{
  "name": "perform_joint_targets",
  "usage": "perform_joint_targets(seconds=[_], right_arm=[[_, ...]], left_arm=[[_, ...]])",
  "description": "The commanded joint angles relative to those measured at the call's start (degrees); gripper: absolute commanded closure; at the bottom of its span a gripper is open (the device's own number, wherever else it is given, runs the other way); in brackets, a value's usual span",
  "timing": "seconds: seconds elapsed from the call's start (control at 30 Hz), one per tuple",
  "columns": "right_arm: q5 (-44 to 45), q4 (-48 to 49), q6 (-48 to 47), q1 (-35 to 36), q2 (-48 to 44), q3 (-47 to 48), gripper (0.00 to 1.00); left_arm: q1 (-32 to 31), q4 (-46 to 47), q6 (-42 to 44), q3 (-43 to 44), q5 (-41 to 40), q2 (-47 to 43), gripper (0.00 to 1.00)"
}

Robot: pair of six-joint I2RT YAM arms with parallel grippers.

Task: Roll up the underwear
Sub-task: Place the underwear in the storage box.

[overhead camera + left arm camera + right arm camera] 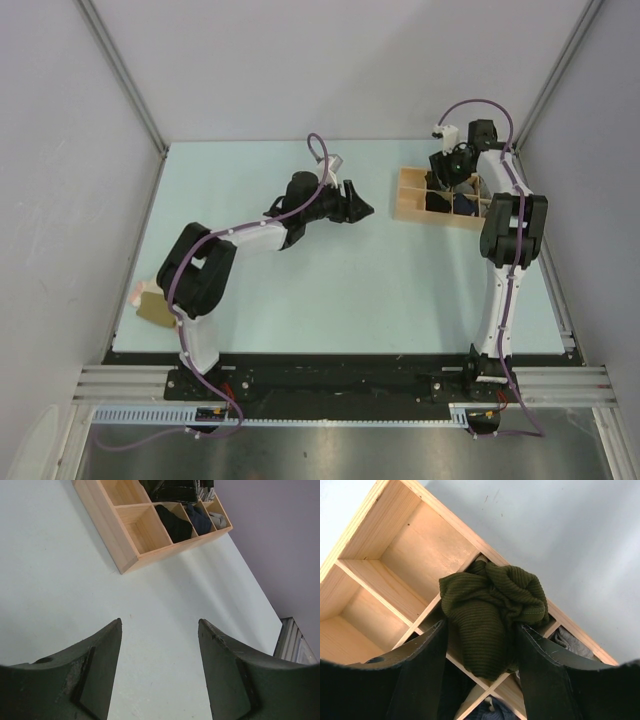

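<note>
My right gripper point(481, 625) is opening around a bunched dark olive green underwear point(490, 615), which sits in a compartment of the light wooden tray point(375, 587). In the top view this gripper point(455, 172) hangs over the tray point(408, 205) at the back right. Other compartments hold a dark garment point(175, 522), a navy one point(200, 517) and a grey one point(218, 519). My left gripper point(159, 625) is open and empty over bare table, left of the tray point(130, 555). A pale pink-beige underwear point(148, 300) lies at the table's left edge.
The left arm's elbow point(195, 270) sits beside the pink-beige garment. Grey walls close in the table at the back and sides. The two left compartments of the tray point(425, 550) hold nothing.
</note>
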Motion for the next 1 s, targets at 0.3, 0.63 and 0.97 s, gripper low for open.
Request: perform_joint_targets(seconds=[0.3,0.63,0.97], right_arm=[[2.1,-3.6,1.5,-0.3,-6.2,2.1,0.4],[2.8,-6.8,1.2,0.2,-2.0,5.9,0.57],[6.1,-11.5,-1.5,0.5,2.1,7.9,0.84]], left_arm=[[0.7,4.2,-1.0,-0.7,1.2,-3.0,0.33],[0.8,5.6,-1.9,-1.8,2.0,-2.8,0.33],[0.9,6.8,-2.6,-2.4,2.8,-2.5,0.33]])
